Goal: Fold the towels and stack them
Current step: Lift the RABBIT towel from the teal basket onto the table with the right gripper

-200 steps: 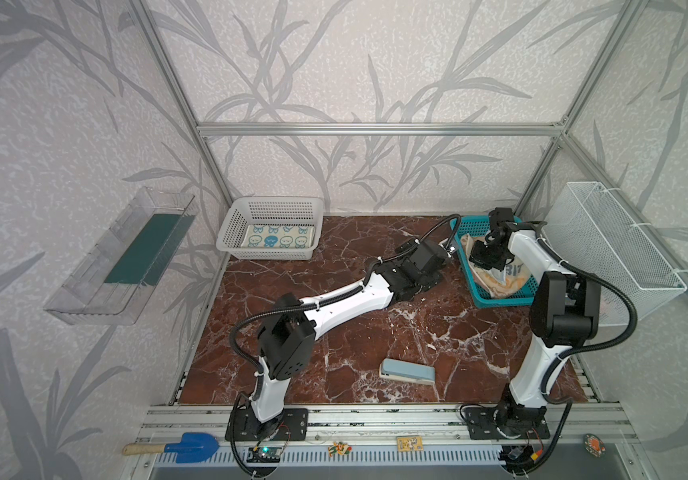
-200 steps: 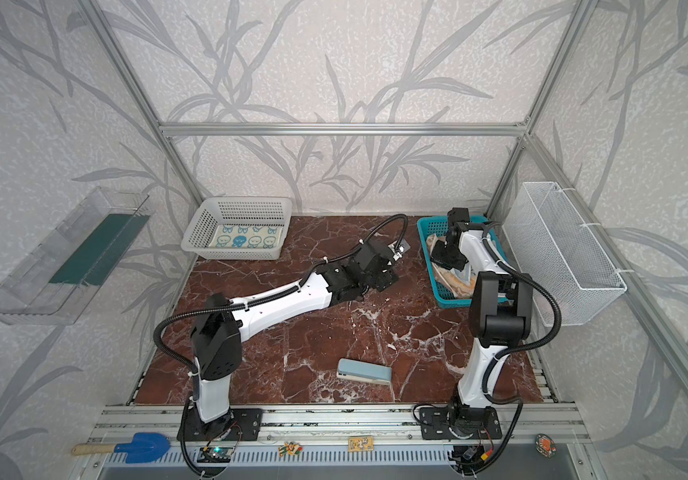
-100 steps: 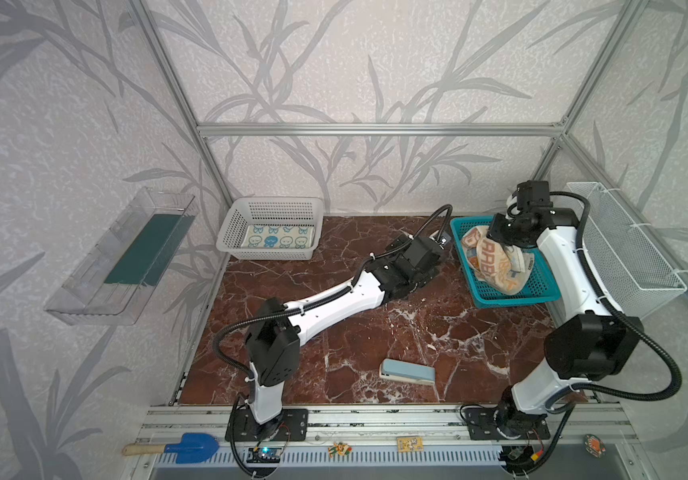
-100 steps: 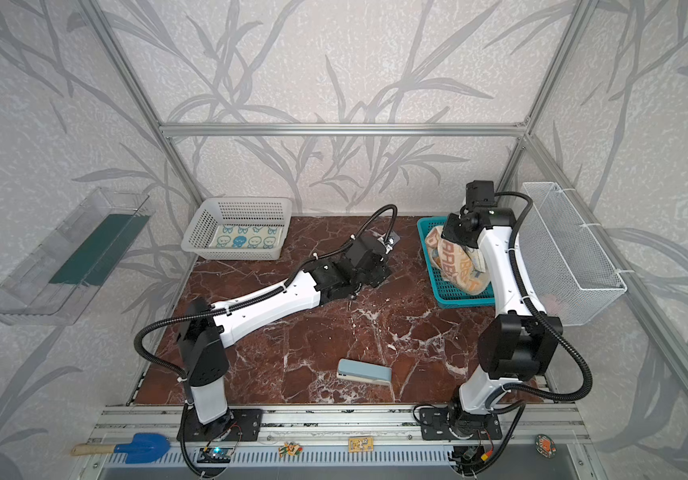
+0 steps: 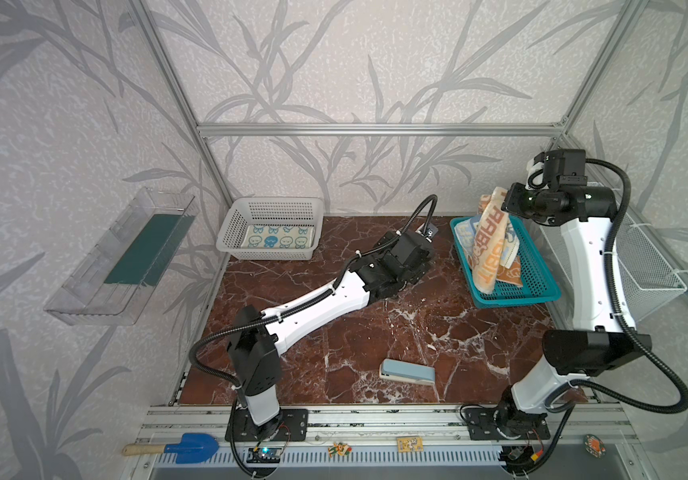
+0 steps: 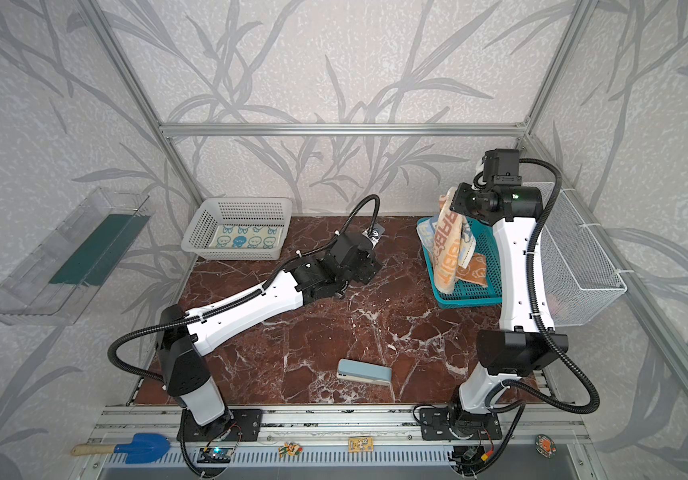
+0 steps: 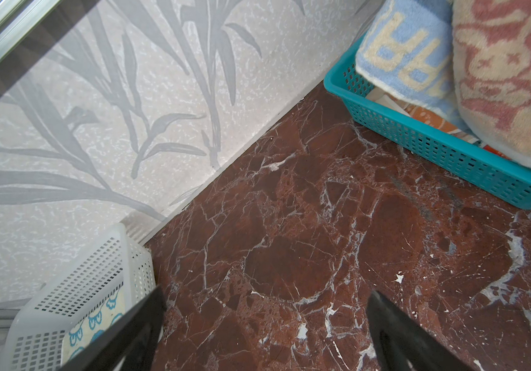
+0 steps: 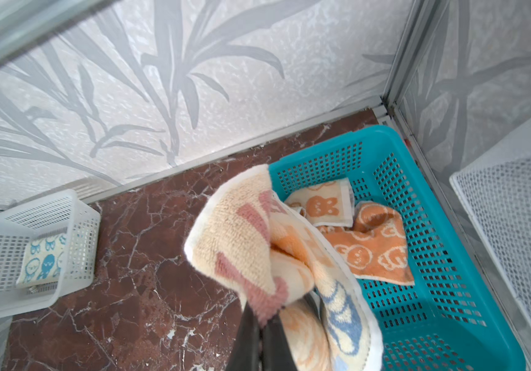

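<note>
My right gripper (image 8: 262,318) is shut on a corner of the lettered towel (image 5: 487,241) (image 6: 450,245) (image 8: 248,244). That towel hangs down with its lower end over the teal basket (image 5: 516,297) (image 8: 469,321). An orange animal-face towel (image 5: 510,274) (image 8: 370,250) lies crumpled inside that basket. A cream-and-blue towel (image 5: 277,239) (image 8: 44,260) lies folded in the white basket (image 5: 271,208) at the back left. My left gripper (image 7: 265,292) (image 5: 417,253) is open and empty, high over the marble floor between the two baskets.
A pale blue stapler-like block (image 5: 408,372) (image 6: 363,372) lies on the floor near the front. A white wire basket (image 5: 645,257) hangs on the right wall behind my right arm. A clear shelf (image 5: 126,257) is fixed to the left wall.
My right gripper has risen from inside the teal basket, lifting the lettered towel with it. The left arm rose a little, its gripper staying over the floor's middle back.
</note>
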`<state>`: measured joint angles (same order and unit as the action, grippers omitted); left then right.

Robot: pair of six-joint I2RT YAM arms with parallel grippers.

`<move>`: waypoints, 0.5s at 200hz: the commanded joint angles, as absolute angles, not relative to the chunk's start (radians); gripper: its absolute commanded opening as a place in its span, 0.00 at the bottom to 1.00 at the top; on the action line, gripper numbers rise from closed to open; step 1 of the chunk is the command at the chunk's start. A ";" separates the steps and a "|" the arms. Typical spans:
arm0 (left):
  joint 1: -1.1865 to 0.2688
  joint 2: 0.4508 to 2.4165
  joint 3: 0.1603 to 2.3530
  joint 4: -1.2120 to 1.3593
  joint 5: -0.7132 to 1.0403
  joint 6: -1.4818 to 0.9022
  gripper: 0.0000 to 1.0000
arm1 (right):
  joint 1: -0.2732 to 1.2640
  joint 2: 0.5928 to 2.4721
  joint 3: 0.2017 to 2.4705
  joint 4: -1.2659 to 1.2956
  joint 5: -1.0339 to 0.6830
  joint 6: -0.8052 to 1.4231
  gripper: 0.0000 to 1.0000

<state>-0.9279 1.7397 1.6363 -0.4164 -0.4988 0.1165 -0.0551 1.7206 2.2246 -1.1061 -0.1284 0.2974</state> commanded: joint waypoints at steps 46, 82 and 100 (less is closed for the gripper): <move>-0.814 1.516 1.482 -0.420 -0.465 -0.085 0.99 | 0.196 1.797 2.501 -1.236 -0.220 0.304 0.00; -0.776 1.369 1.320 -0.375 -0.526 -0.103 0.99 | 0.400 1.854 2.496 -1.153 -0.298 0.366 0.00; -0.765 1.299 1.246 -0.353 -0.569 -0.107 0.99 | 0.446 1.898 2.497 -1.093 -0.378 0.412 0.00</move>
<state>-0.7719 1.3838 1.3201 -0.3904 -0.5045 -0.0582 0.3992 1.8412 2.4805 -1.1755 -0.2611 0.3458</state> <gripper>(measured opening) 0.991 0.048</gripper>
